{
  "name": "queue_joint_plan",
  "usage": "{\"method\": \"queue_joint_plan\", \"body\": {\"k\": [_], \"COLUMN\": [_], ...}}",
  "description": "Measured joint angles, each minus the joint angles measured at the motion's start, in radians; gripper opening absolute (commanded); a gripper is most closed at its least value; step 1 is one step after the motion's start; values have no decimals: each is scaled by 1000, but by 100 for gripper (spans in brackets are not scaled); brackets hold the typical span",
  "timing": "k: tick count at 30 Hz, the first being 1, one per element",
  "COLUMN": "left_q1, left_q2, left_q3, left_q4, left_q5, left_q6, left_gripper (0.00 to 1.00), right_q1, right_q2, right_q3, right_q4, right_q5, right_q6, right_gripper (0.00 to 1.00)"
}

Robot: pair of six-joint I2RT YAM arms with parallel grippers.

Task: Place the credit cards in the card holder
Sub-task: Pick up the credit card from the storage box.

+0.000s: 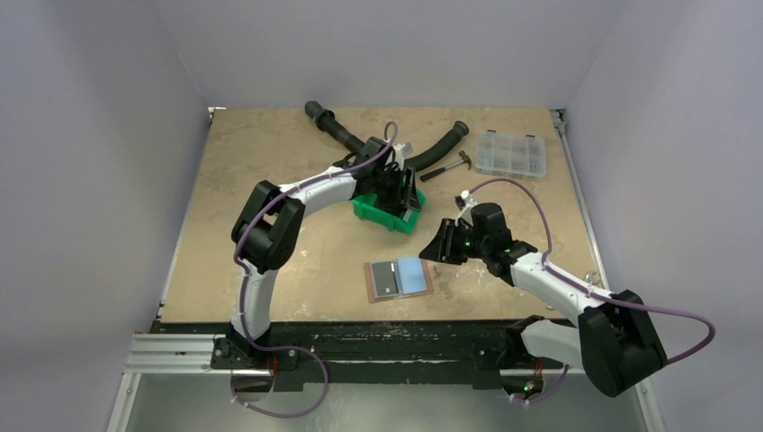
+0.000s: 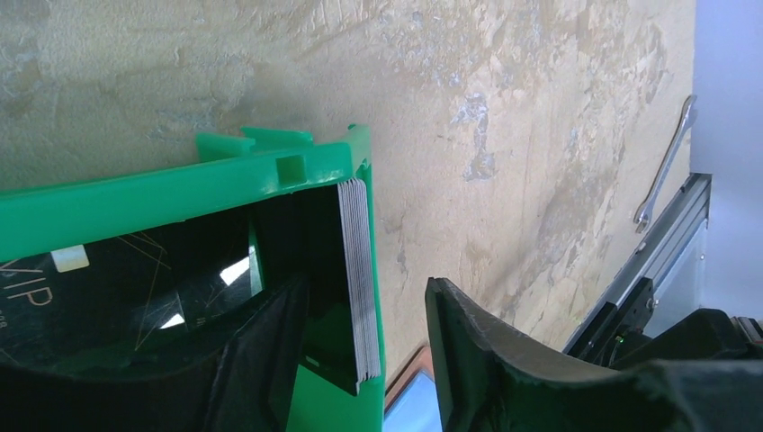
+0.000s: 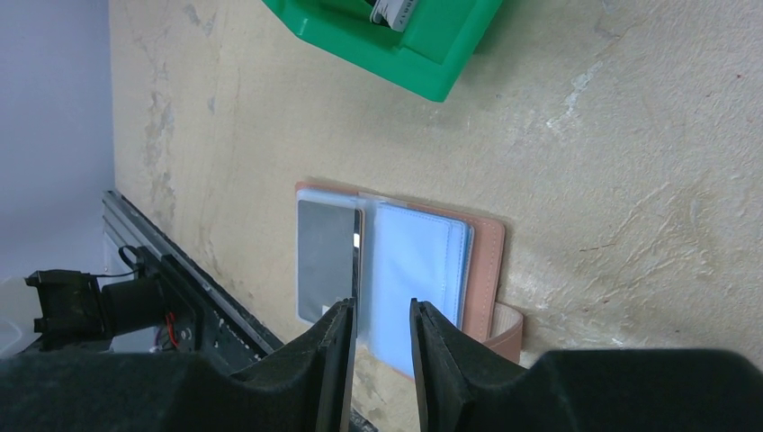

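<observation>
Near the desk's (image 1: 270, 144) middle, cards (image 2: 357, 270) are being straddled for pickup by the open left gripper (image 2: 367, 297); the right gripper (image 3: 381, 310) is being held open.

Green bin (image 1: 371, 211) sits mid tabletop (image 1: 270, 153), a tan, scuffed surface with pale patches; the left wrist view shows a small square notch in one bin wall near the rim. Beyond the bin lie a left black hose (image 1: 337, 130) running off up-left and a right black hose (image 1: 443, 142) running up-right. A hammer (image 1: 445, 168) is just beside that second hose, and a clear compartment box (image 1: 511, 152) is further right of the bin, near the far corner. Silver wrench (image 2: 666, 166) lies well apart from the bin at the tabletop edge, beside a metal rail (image 2: 670, 236).
</observation>
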Motion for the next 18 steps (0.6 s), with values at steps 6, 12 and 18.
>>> {"method": "queue_joint_plan", "body": {"k": [6, 12, 18], "left_q1": [1, 1, 1], "left_q2": [-3, -8, -20], "left_q3": [-29, -32, -32], "left_q4": [39, 46, 46], "left_q5": [18, 19, 10], "left_q6": [-20, -24, -22], "left_gripper": [36, 25, 17], "right_q1": [0, 0, 0], "right_q2": [0, 0, 0], "right_q3": [0, 0, 0], "right_q4": [5, 5, 6], "right_q5": [-10, -11, -11], "right_q6": [1, 1, 1], "right_gripper": [36, 36, 36]}}
